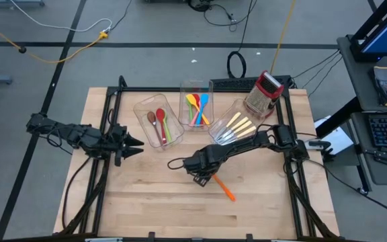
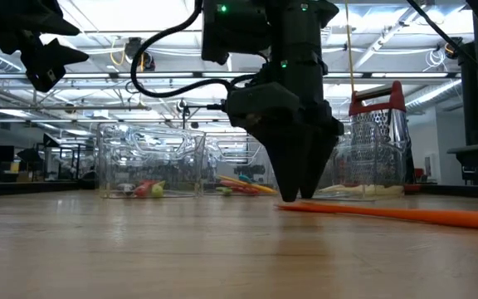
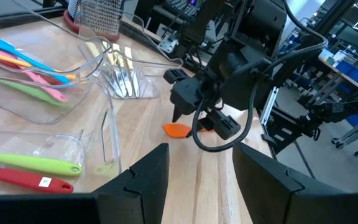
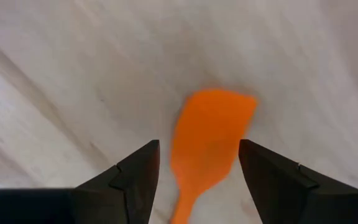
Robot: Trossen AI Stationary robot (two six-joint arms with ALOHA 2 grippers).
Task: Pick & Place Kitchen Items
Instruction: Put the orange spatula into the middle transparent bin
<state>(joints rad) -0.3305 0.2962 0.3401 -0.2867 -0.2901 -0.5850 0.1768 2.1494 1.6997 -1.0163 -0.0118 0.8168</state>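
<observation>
An orange spatula [image 1: 224,187] lies flat on the wooden table, right of the middle; its blade [image 4: 210,134] shows in the right wrist view. My right gripper [image 4: 199,168] points down over the blade end, open, one finger on each side, tips close to the table [image 2: 299,195]. A narrow gap shows between the fingers and the spatula. My left gripper [image 1: 140,143] hangs open above the table's left part, holding nothing. Red, brown and green spoons [image 1: 160,122], coloured spatulas [image 1: 197,109] and cream-handled cutlery [image 1: 235,128] lie in clear bins.
Three clear bins [image 1: 180,101] stand side by side at the far middle of the table. A red-and-silver box grater [image 1: 264,91] stands at the far right. Bare wood stretches along the near half [image 1: 153,202]. Black frame rails run along the table's left and right sides.
</observation>
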